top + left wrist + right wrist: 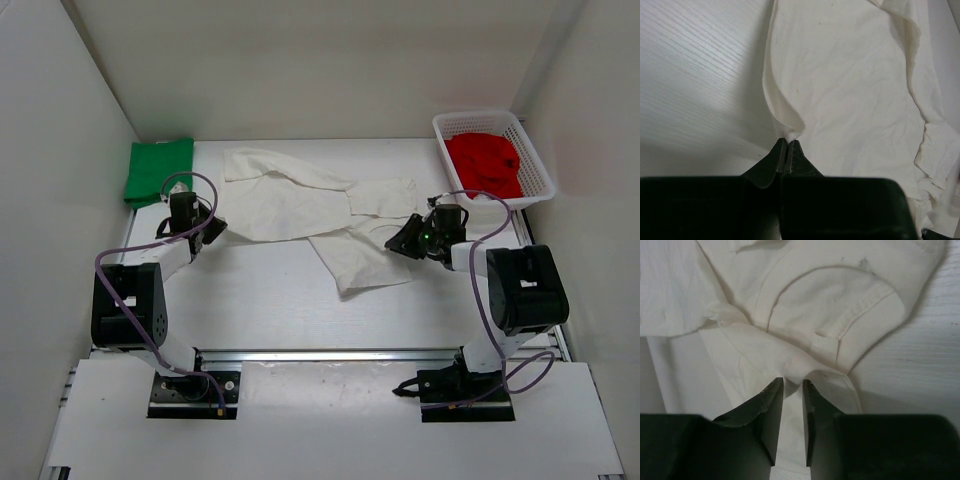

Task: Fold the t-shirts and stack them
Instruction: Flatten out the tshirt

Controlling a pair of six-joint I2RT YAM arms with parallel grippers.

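White shirt (300,205) lay rumpled mid-table between both grippers. Left gripper (787,142) was clamped tight on its edge; right gripper (792,383), nearly closed, pinched cloth by the collar, likely to spread it flat. Beyond: green shirt (158,170) folded far left, red shirt (483,160) in basket (540,185).

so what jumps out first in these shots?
The white shirt sprawls crumpled across the table, its left edge pinched in the left fingers and cloth near its collar in the right fingers. Then the colours: a green shirt folded at the far left corner, and a red shirt in the basket far right.
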